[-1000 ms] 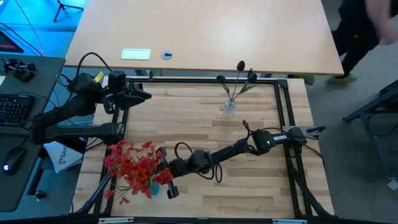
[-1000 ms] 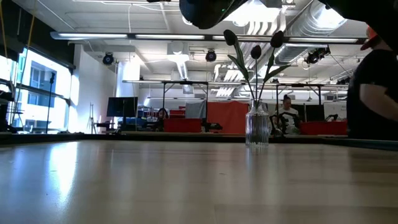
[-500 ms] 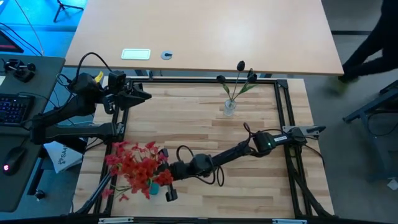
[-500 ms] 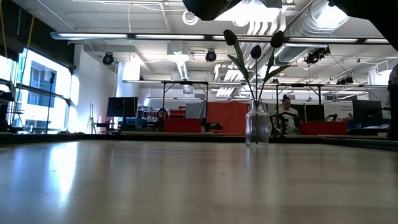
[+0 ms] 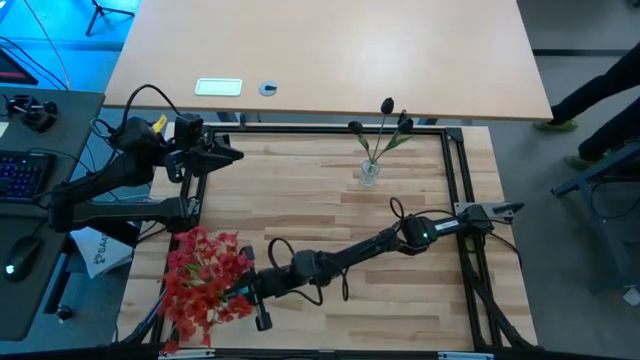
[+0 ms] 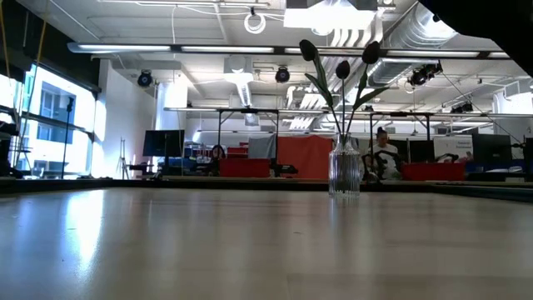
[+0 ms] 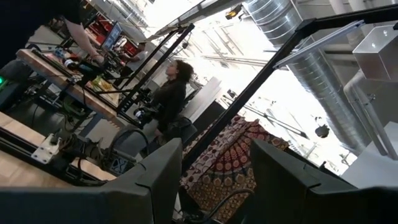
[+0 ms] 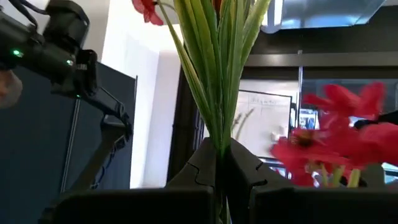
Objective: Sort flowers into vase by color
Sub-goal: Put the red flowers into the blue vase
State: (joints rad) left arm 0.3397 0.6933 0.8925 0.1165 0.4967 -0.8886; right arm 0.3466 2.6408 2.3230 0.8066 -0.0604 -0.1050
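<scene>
1. The red flowers (image 5: 205, 280) make a bunch at the near left corner of the wooden table (image 5: 330, 210), with blossoms spreading over the left frame rail.
2. The right gripper (image 5: 250, 292) reaches across from the right side of the table to that corner, and its fingers are clamped on the green stems (image 8: 219, 81) of the red bunch (the right wrist view shows the stems rising straight from between the closed fingers).
3. The glass vase (image 5: 369, 172) stands near the far edge of the table, right of centre, well apart from the red bunch.
4. The dark-budded flowers (image 5: 388, 120) stand in that vase; the low view shows 3 dark buds (image 6: 341, 60) on thin stems with green leaves.
5. The left gripper (image 5: 228, 155) waits at the far left corner of the table, above the frame rail, with its fingers (image 7: 155, 177) apart and nothing between them.
</scene>
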